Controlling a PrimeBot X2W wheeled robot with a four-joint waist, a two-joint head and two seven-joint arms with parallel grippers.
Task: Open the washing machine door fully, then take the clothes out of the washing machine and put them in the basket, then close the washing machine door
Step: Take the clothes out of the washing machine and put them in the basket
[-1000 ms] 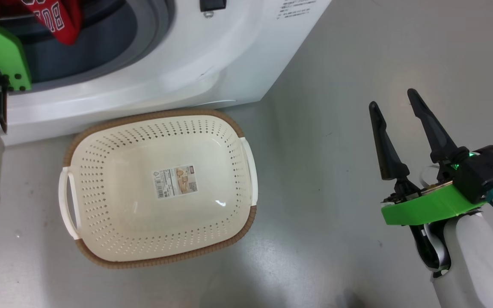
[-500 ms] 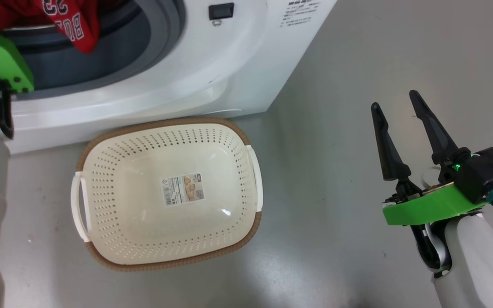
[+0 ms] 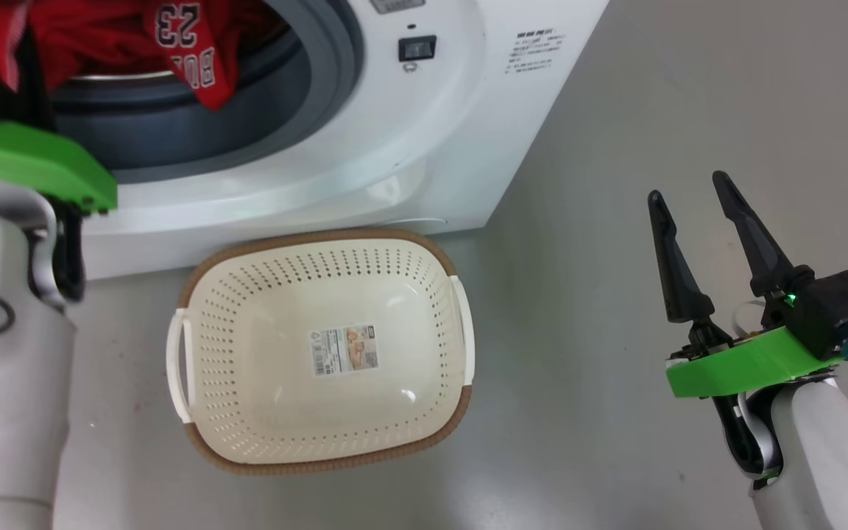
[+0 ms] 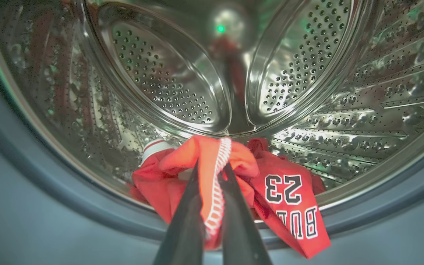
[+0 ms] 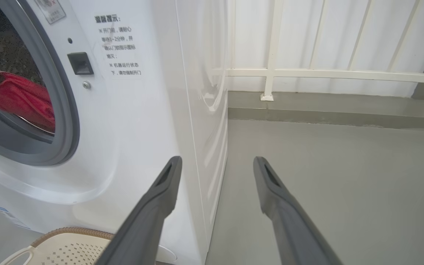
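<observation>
The left gripper [image 4: 212, 166], its two long dark fingers pressed together, pinches a white-stitched fold of the bright red jersey clothes [image 4: 289, 198]. The cloth bunches around its tips and trails to their right over the grey rubber gasket [image 3: 324, 81], at the mouth of the big white washing machine [image 3: 431, 147] with its perforated steel drum [image 4: 168, 73]. Below this gripper, the cream perforated plastic basket [image 3: 321, 237] sits on the grey floor [image 3: 578, 331]. The right gripper [image 3: 689, 186] hangs well apart, its fingers spread wide and holding nothing.

The red garment [image 4: 289, 206] hanging at the opening of the washing machine [image 5: 149, 121] bears a black "23" and the letters "BU" beside it, both upside down. Right of the opening, a printed Chinese notice [image 5: 118, 48] is headed "温馨提示". On the floor of the basket [image 3: 306, 258] lies a paper label [image 3: 345, 351], its print too small to read.
</observation>
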